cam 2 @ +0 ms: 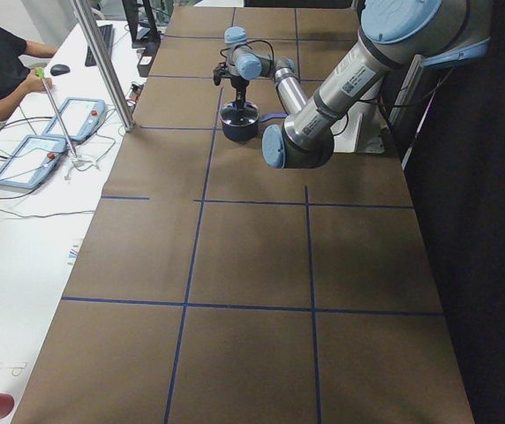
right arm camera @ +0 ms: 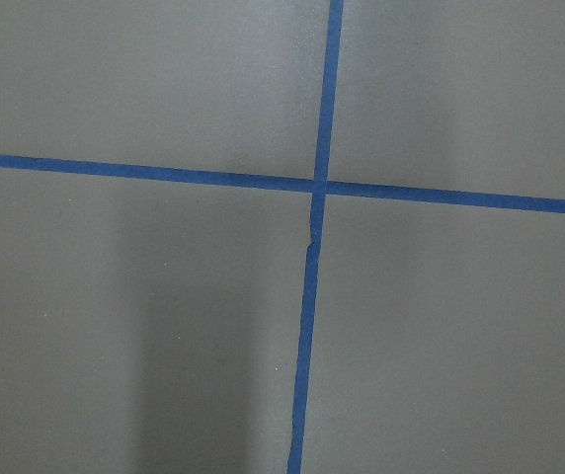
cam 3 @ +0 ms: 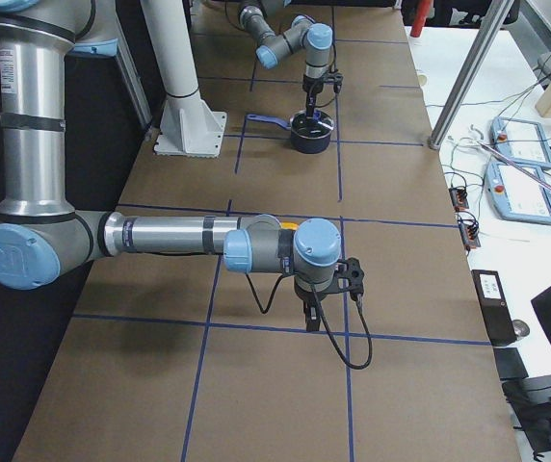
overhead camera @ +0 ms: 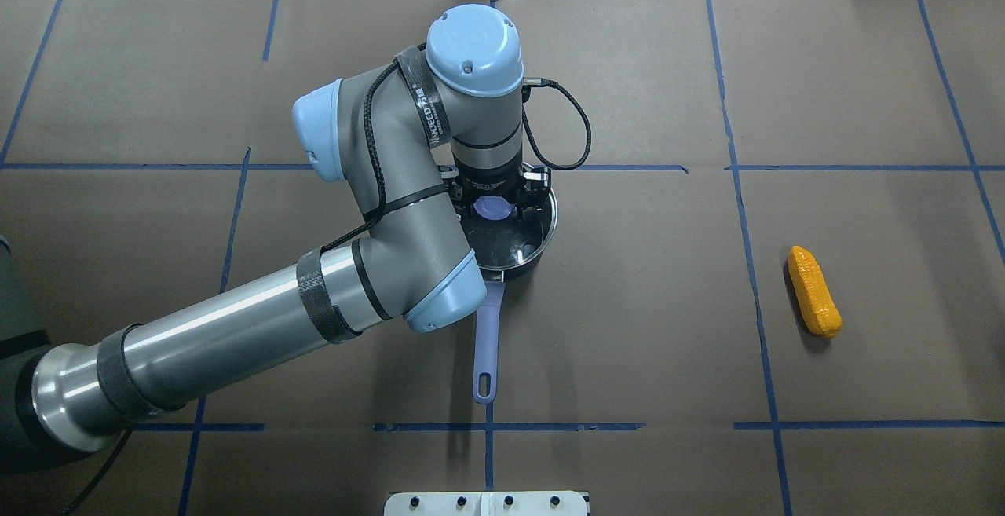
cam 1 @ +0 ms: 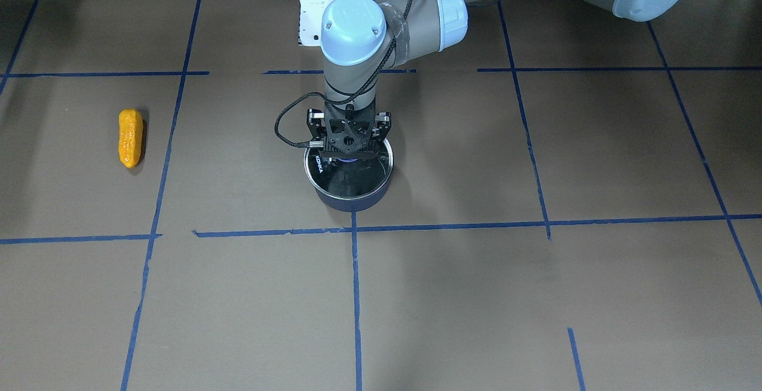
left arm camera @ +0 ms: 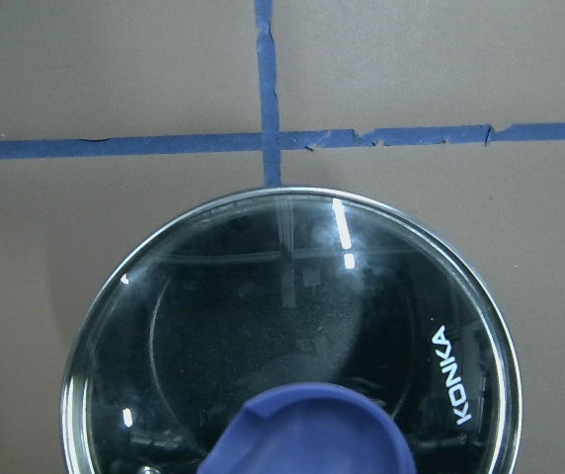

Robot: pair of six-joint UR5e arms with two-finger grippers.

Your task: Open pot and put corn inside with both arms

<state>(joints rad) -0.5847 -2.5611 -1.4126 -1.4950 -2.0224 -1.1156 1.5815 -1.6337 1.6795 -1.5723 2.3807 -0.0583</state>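
On the table (cam 1: pixel 476 290), a navy, lavender-handled pot (cam 1: pixel 351 202), seemingly lidded.

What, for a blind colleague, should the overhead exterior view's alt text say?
The robot's left arm reaches in from lower left, its black two-finger gripper down over the lavender knob of the round glass lid covering a small navy saucepan, whose long lavender handle points toward the robot. An orange-yellow toy corn cob lies apart at right on the brown table.
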